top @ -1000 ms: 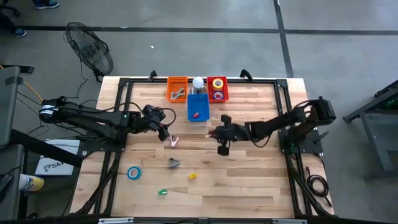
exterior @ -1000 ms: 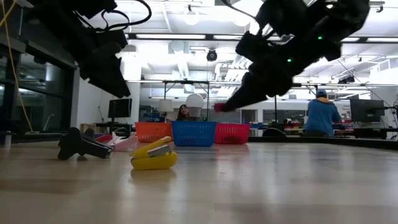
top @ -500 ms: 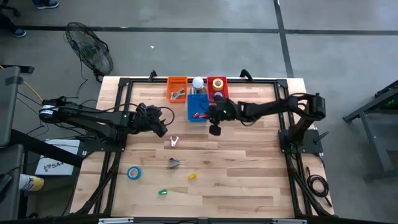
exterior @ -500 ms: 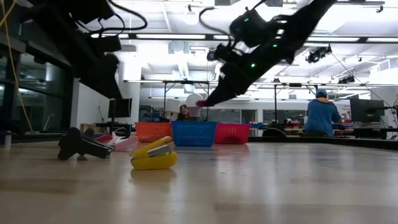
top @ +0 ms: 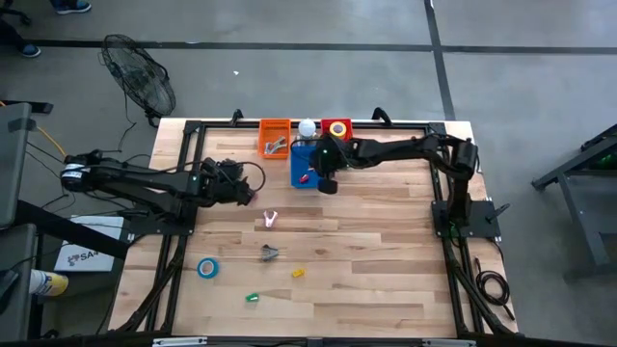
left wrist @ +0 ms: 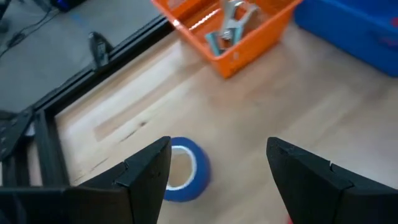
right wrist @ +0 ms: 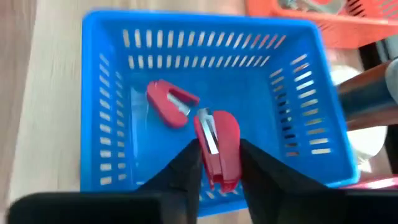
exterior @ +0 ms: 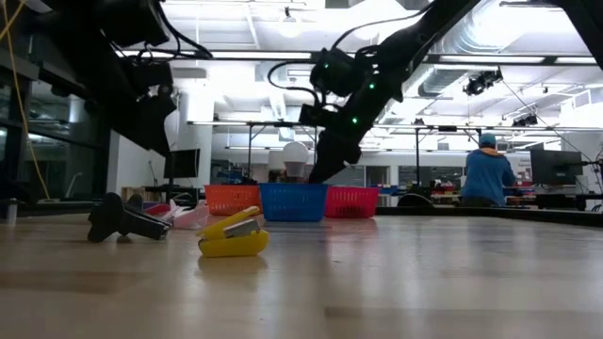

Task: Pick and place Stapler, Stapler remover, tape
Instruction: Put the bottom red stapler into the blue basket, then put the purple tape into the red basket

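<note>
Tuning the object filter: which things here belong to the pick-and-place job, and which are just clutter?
Job: red stapler at the right hand, over the blue basket; blue tape; yellow stapler; grey staple remover; orange basket; red basket; left hand, open, left of centre.
Lying about: floor fan; white ball behind baskets; person in blue beyond table.
</note>
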`<state>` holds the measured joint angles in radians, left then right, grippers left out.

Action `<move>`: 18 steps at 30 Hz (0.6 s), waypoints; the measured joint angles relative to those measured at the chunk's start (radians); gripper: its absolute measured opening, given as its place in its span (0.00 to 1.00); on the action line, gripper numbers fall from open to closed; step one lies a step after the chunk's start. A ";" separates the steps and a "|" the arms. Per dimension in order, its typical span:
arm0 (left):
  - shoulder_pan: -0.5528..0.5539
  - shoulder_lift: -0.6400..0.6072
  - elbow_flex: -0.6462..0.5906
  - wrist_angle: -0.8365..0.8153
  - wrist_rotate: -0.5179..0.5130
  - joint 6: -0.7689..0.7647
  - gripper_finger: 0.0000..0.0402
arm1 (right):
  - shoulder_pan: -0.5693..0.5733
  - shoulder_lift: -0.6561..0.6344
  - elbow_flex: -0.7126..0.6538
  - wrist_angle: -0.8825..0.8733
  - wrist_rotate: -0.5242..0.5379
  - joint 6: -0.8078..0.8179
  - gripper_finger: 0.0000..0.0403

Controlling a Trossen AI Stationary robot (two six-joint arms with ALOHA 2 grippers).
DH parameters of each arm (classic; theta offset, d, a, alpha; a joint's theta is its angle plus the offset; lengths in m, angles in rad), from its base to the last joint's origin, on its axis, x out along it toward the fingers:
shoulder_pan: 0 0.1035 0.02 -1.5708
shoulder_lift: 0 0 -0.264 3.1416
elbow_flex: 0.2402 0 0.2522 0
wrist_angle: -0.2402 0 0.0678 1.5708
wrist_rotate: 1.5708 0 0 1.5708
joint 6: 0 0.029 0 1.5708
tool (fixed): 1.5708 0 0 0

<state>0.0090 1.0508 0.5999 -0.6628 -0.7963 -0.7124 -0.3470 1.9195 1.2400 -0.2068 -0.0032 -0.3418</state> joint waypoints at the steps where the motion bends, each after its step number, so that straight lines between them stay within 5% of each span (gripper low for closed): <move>1: 0.020 0.000 0.000 -0.003 0.003 0.001 0.65 | -0.002 0.001 0.001 -0.006 0.000 -0.007 0.27; 8: 0.173 0.000 0.000 0.013 0.070 0.089 0.65 | -0.007 -0.004 0.003 0.007 -0.005 -0.056 0.41; 18: 0.432 0.007 -0.001 0.085 0.315 0.301 0.65 | -0.020 -0.060 0.003 0.005 0.012 -0.065 0.56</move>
<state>0.4412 1.0580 0.5991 -0.5777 -0.4808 -0.4118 -0.3672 1.8595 1.2430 -0.2013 0.0086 -0.4064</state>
